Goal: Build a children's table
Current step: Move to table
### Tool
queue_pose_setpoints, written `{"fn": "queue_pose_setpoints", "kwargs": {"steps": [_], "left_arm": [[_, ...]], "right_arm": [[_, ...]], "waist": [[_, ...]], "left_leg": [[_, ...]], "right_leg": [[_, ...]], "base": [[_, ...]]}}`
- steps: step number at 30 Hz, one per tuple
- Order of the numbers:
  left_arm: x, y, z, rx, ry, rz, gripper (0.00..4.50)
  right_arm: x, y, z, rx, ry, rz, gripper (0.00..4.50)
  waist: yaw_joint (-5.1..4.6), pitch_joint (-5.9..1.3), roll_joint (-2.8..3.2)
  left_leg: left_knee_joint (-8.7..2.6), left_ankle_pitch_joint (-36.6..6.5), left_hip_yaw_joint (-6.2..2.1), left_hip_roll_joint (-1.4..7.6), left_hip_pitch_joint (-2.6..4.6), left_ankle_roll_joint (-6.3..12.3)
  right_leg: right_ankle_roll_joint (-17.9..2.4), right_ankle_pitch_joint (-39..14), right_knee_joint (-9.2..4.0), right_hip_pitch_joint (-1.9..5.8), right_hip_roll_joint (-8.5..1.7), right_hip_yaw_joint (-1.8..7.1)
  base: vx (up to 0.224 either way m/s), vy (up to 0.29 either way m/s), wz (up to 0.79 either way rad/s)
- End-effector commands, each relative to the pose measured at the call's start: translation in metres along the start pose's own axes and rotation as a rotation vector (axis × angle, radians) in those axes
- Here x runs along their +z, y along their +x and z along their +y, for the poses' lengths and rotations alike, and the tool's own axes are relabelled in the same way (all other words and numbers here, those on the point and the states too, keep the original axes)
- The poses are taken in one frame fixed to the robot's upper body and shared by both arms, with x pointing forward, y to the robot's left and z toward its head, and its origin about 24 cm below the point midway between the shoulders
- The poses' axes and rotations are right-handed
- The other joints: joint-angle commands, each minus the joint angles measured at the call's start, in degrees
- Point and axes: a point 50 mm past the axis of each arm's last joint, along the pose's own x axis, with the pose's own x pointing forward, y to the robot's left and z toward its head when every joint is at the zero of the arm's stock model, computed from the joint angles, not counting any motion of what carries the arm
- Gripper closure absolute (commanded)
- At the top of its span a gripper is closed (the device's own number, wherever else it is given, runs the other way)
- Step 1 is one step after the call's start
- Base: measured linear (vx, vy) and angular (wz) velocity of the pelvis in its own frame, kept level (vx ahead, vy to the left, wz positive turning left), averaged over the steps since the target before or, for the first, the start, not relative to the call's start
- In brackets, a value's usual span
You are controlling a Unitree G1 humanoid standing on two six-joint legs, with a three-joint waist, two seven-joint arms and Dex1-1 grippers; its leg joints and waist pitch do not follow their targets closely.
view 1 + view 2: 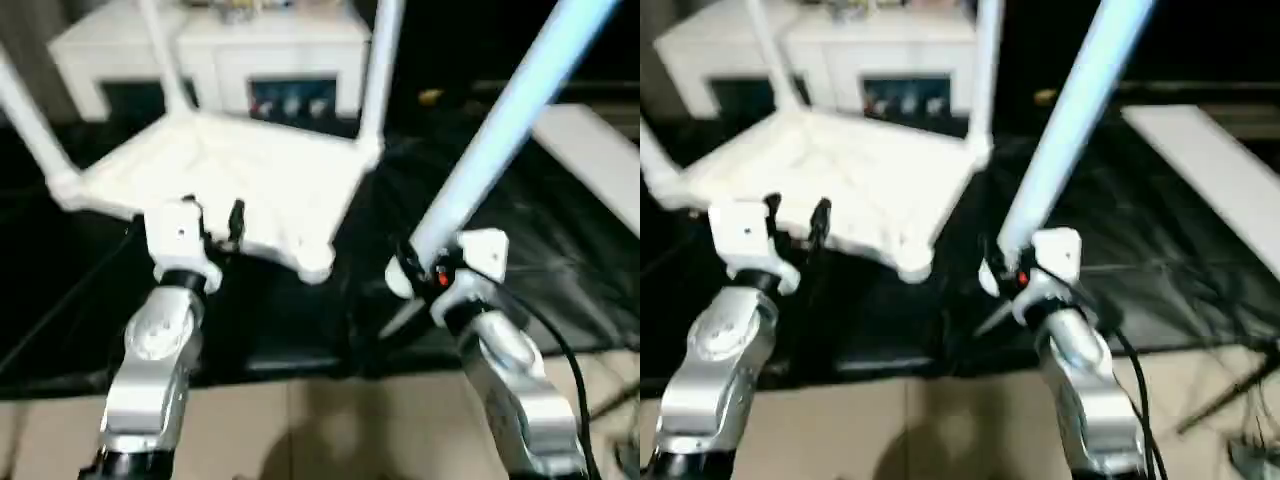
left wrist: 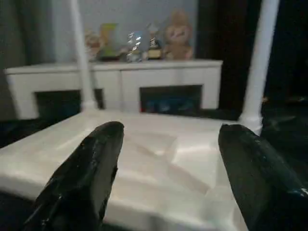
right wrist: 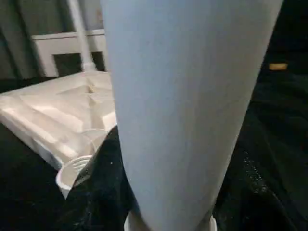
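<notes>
Three legs are up and the last one is in play: the tabletop point(image 1: 230, 185) lies upside down on the black sheet point(image 1: 560, 250), ribbed underside showing, with one leg standing at its far left corner point(image 1: 165, 60), one at the far right corner point(image 1: 380, 70) and one at the near left corner point(image 1: 25, 120). The right hand point(image 1: 420, 265) is clamped on the thick end of the fourth leg point(image 1: 510, 110), which slants up and away to the right, well off vertical. The target looks to be the empty round socket point(image 1: 315, 265) at the near right corner, just to the left of that hand and slightly ahead, not touching. The danger, as I judge it, is that tilt: drive the leg in at this angle and its end could catch the socket rim, jam, or shove the tabletop along the sheet. The long free end could also swing into the standing far right leg. The left hand point(image 1: 212, 222) hovers at the near edge, fingers point(image 2: 91, 168) apart with nothing between them, so the tabletop isn't braced against a push. Behind stands the white cabinet point(image 1: 210, 55).
</notes>
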Motion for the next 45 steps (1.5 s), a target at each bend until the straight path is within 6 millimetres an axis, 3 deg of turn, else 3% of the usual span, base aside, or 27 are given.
{"fn": "queue_pose_setpoints", "kwargs": {"steps": [1, 3, 4, 5, 6, 7, 9, 10, 11, 12, 13, 14, 15, 16, 17, 19, 22, 24, 25, 26, 27, 28, 29, 31, 33, 41, 45], "left_arm": [[0.002, 0.003, 0.001, 0.006, 0.028, -0.016, 0.94], [0.000, 0.003, 0.001, 0.007, 0.035, -0.020, 0.94], [-0.001, 0.003, 0.000, 0.005, 0.033, -0.021, 0.94], [-0.001, 0.003, 0.000, 0.003, 0.033, -0.025, 0.94], [-0.001, 0.004, 0.000, 0.002, 0.035, -0.025, 0.94], [-0.002, 0.004, 0.000, 0.004, 0.035, -0.022, 0.94], [-0.003, 0.003, 0.001, 0.017, 0.039, -0.015, 0.94], [-0.003, 0.002, 0.002, 0.021, 0.037, -0.014, 0.94], [-0.004, 0.002, 0.003, 0.022, 0.036, -0.014, 0.94], [-0.004, 0.002, 0.003, 0.024, 0.038, -0.012, 0.94], [-0.005, 0.002, 0.003, 0.024, 0.040, -0.012, 0.94], [-0.005, 0.002, 0.003, 0.024, 0.041, -0.013, 0.94], [-0.005, 0.003, 0.003, 0.024, 0.043, -0.015, 0.94], [-0.005, 0.003, 0.004, 0.027, 0.046, -0.016, 0.94], [-0.005, 0.003, 0.005, 0.029, 0.045, -0.016, 0.94], [-0.006, 0.003, 0.005, 0.025, 0.049, -0.015, 0.94], [-0.006, 0.003, 0.004, 0.014, 0.052, -0.018, 0.94], [-0.006, 0.004, 0.001, -0.003, 0.051, -0.019, 0.94], [-0.006, 0.004, 0.000, -0.010, 0.051, -0.017, 0.94], [-0.007, 0.004, -0.004, -0.057, 0.016, -0.020, 0.94], [-0.008, 0.003, -0.008, -0.109, 0.000, -0.012, 0.94], [-0.010, 0.001, -0.015, -0.208, -0.033, 0.001, 0.94], [-0.011, -0.002, -0.022, -0.312, -0.053, 0.003, 0.94], [-0.010, -0.009, -0.031, -0.502, -0.091, -0.010, 0.94], [-0.012, -0.017, -0.037, -0.698, -0.133, 0.018, 0.75], [-0.016, -0.002, -0.036, -1.099, 0.064, 0.171, 0.19], [-0.021, 0.013, -0.035, -1.215, 0.191, 0.235, 0.17]], "right_arm": [[0.006, 0.002, 0.003, 0.018, -0.027, -0.034, 2.64], [0.005, 0.003, 0.003, 0.022, -0.041, -0.033, 2.64], [0.005, 0.003, 0.003, 0.025, -0.057, -0.035, 2.64], [0.005, 0.004, 0.003, 0.027, -0.062, -0.038, 2.64], [0.005, 0.005, 0.003, 0.027, -0.051, -0.040, 2.64], [0.005, 0.005, 0.003, 0.029, -0.033, -0.040, 2.64], [0.006, 0.006, 0.004, 0.043, -0.043, -0.044, 2.64], [0.005, 0.006, 0.005, 0.057, -0.053, -0.042, 2.64], [0.005, 0.006, 0.006, 0.066, -0.058, -0.040, 2.64], [0.005, 0.006, 0.006, 0.068, -0.059, -0.040, 2.64], [0.004, 0.006, 0.007, 0.069, -0.054, -0.039, 2.64], [0.004, 0.006, 0.007, 0.070, -0.049, -0.038, 2.64], [0.004, 0.007, 0.007, 0.073, -0.049, -0.038, 2.64], [0.003, 0.007, 0.009, 0.086, -0.066, -0.039, 2.64], [0.003, 0.007, 0.010, 0.092, -0.072, -0.038, 2.64], [0.003, 0.008, 0.010, 0.095, -0.076, -0.038, 2.64], [0.003, 0.009, 0.010, 0.090, -0.068, -0.041, 2.64], [0.003, 0.008, 0.009, 0.081, -0.060, -0.037, 2.64], [0.002, 0.008, 0.008, 0.078, -0.058, -0.034, 2.64], [0.002, 0.008, 0.007, 0.076, -0.054, -0.034, 2.64], [0.002, 0.008, 0.007, 0.080, -0.052, -0.034, 2.64], [0.003, 0.007, 0.006, 0.088, -0.048, -0.035, 2.64], [0.003, 0.006, 0.005, 0.100, -0.044, -0.034, 2.64], [0.003, 0.004, 0.003, 0.129, -0.041, -0.028, 2.64], [0.004, 0.002, 0.001, 0.168, -0.048, -0.018, 2.64], [0.004, -0.012, -0.006, 0.403, -0.095, 0.068, 2.64], [0.004, -0.018, -0.009, 0.480, -0.135, 0.103, 2.64]], "waist": [[0.82, -2.83, -1.33], [-0.58, -3.09, 0.93], [-1.76, -3.37, 2.31], [-2.73, -3.64, 2.46], [-5.01, -2.67, 3.08], [-5.30, -3.58, 3.27], [-5.93, -2.75, 1.99], [-5.88, -2.85, 0.48], [-5.00, -2.70, -0.35], [-3.08, -4.06, -2.46], [-1.47, -4.43, -1.65], [-0.87, -4.94, -1.20], [-0.84, -4.76, -0.82], [-1.19, -5.76, 1.24], [-3.14, -4.74, 3.30], [-5.59, -6.99, 3.21], [-4.90, -5.31, 1.83], [-4.30, -3.90, -0.54], [-2.57, -2.68, -3.60], [-1.45, -4.10, -2.84], [-1.36, -4.63, -3.46], [-0.25, -5.44, -2.32], [-0.44, -5.06, -2.13], [0.01, -5.89, 0.80], [0.17, -6.68, 1.59], [0.73, -3.35, 0.91], [0.27, -3.57, 0.57]], "left_leg": [[-2.56, -8.08, -1.95, -0.47, -4.41, 4.16], [-6.50, -13.05, -2.46, -1.01, -3.86, 6.38], [-7.94, -18.95, -3.57, -0.63, -0.79, 5.89], [-8.72, -19.99, -4.65, -0.60, -0.64, 6.31], [-11.27, -33.83, -6.77, 3.10, 5.35, 2.32], [-13.16, -39.88, -9.01, 4.96, 7.73, 1.38], [-13.93, -38.66, -9.69, 4.79, 7.28, 6.62], [-12.49, -34.74, -6.81, 1.69, 6.22, 8.24], [-10.25, -30.42, -4.09, -1.05, 3.87, 8.54], [-2.24, -13.78, -1.82, -5.28, -1.77, 9.83], [1.09, -6.92, -2.97, -4.14, -4.34, 10.10], [2.51, 1.51, -4.48, -2.33, -7.79, 8.16], [0.93, 4.60, -4.39, -2.22, -8.42, 8.24], [-5.13, 12.61, -3.51, -2.41, -5.61, 9.48], [-8.62, 5.92, -7.07, -0.38, 1.06, 15.01], [-7.73, 1.90, -14.35, 6.75, 8.36, 29.62], [-9.63, 1.44, -9.55, 4.39, 4.63, 27.31], [-10.78, -8.13, -5.58, 1.28, 2.48, 22.29], [-6.75, -18.49, -1.58, -4.28, -0.51, 15.36], [2.22, -8.91, -2.60, -6.54, -0.03, 11.09], [2.52, -4.08, -3.99, -6.03, -2.46, 9.00], [1.50, 4.22, -5.59, -5.84, -4.73, 6.08], [-0.16, 12.84, -6.24, -4.45, -5.11, 4.12], [-4.79, 29.85, -5.44, -2.55, -3.38, 2.91], [-3.53, 36.03, -6.79, 0.65, -0.72, 2.91], [-8.63, -15.87, -2.88, 0.48, -0.61, -1.34], [-9.61, -15.71, -2.72, 0.85, -0.36, -1.63]], "right_leg": [[-4.38, -49.22, -12.64, 4.64, -7.94, 4.03], [-7.66, -37.38, -11.31, 5.22, -3.50, -0.83], [-8.99, -29.71, -11.01, 4.44, -1.74, -2.82], [-9.41, -24.63, -10.61, 5.25, -0.74, -3.46], [-9.89, -16.29, -7.11, 0.97, 1.08, -2.93], [-7.83, -6.43, -3.81, -0.25, 1.01, -1.91], [-3.57, -1.24, -2.86, -1.03, -0.19, -0.47], [-4.45, -0.60, -6.66, 0.46, -1.60, 0.82], [-6.64, -4.87, -9.40, 2.82, -2.96, 3.03], [-12.61, -16.95, -12.86, 10.44, -6.45, 9.08], [-14.85, -20.00, -13.92, 12.48, -9.82, 11.13], [-19.13, -10.28, -12.85, 12.65, -8.50, 10.18], [-18.55, -6.88, -12.46, 12.50, -6.45, 8.10], [-14.23, -3.53, -10.88, 10.52, 0.11, 2.38], [-8.49, -7.87, -7.73, 4.52, 4.70, -1.63], [-0.49, -9.57, 2.73, -4.26, 2.19, -0.02], [4.22, 1.64, 4.75, -6.92, 1.48, 0.56], [-0.82, 8.44, -1.64, -5.13, -0.05, 2.19], [-0.25, -14.35, -9.93, -1.21, -2.19, 7.54], [-3.63, -36.86, -13.31, 1.20, -7.97, 13.23], [-6.00, -33.59, -12.06, 3.41, -7.90, 13.93], [-8.85, -12.53, -8.78, 5.35, -6.59, 13.19], [-12.67, 19.97, -6.20, 4.19, -5.48, 11.90], [-10.04, 47.28, -2.27, 0.97, 0.80, 6.10], [-9.51, 39.23, -1.57, -1.61, 0.99, 5.40], [-12.18, -8.10, -7.80, -1.61, -1.58, 6.49], [-9.32, -17.66, -8.94, -0.80, -2.76, 6.62]], "base": [[0.090, 0.036, 0.25], [0.065, 0.033, 0.39], [0.080, 0.046, 0.44], [0.080, 0.046, 0.44], [0.137, 0.063, 0.29], [0.153, 0.065, 0.09], [0.149, 0.049, 0.05], [0.160, -0.019, 0.12], [0.160, -0.019, 0.12], [0.202, -0.016, 0.11], [0.210, 0.032, 0.06], [0.210, 0.032, 0.06], [0.180, 0.033, 0.03], [0.211, 0.042, 0.04], [0.211, 0.042, 0.04], [0.235, 0.018, 0.03], [0.190, 0.013, 0.01], [0.161, -0.010, -0.01], [0.145, -0.102, 0.13], [0.145, -0.102, 0.13], [0.160, -0.092, 0.12], [0.165, -0.019, 0.11], [0.165, -0.019, 0.11], [0.039, -0.004, 0.10], [0.029, 0.023, 0.01], [-0.027, 0.030, 0.06], [-0.074, 0.008, 0.01]]}}
